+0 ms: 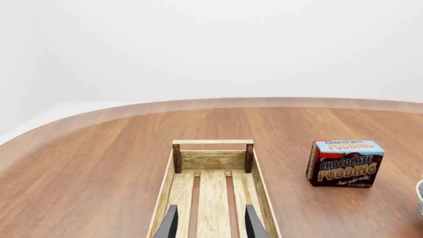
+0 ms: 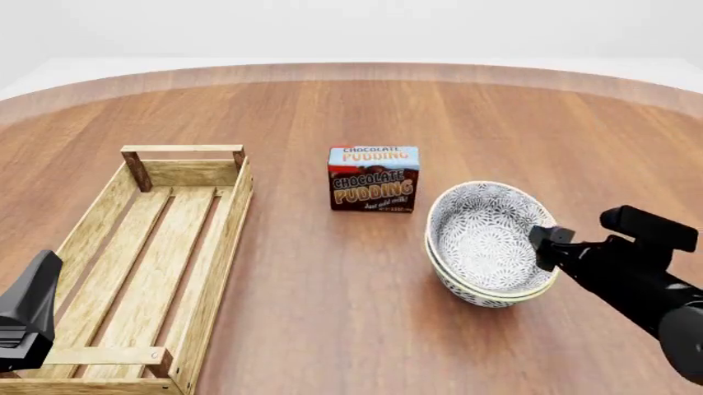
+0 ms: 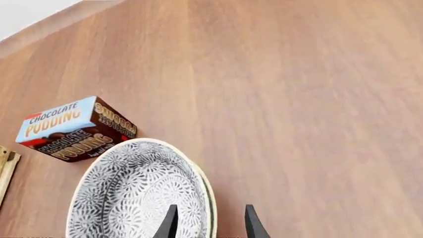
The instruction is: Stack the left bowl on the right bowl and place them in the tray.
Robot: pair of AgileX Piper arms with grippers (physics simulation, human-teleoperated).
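Observation:
Two white bowls with grey floral pattern sit nested as one stack (image 2: 483, 239) at the right of the table, tilted with the opening leaning left. My right gripper (image 2: 542, 244) is at the stack's right rim. In the right wrist view its fingers (image 3: 253, 223) straddle that rim (image 3: 210, 198), still open. The light-wood slatted tray (image 2: 225, 239) lies at the left and holds nothing. My left gripper (image 1: 210, 223) is open and empty above the tray's (image 1: 213, 159) near end. A sliver of the bowls (image 1: 419, 198) shows at that view's edge.
A chocolate pudding box (image 2: 374, 179) stands upright between the tray and the bowls, just behind the bowls' left side. It also shows in the left wrist view (image 1: 345, 163) and the right wrist view (image 3: 73, 129). The table's curved far edge (image 2: 351, 70) runs across the back.

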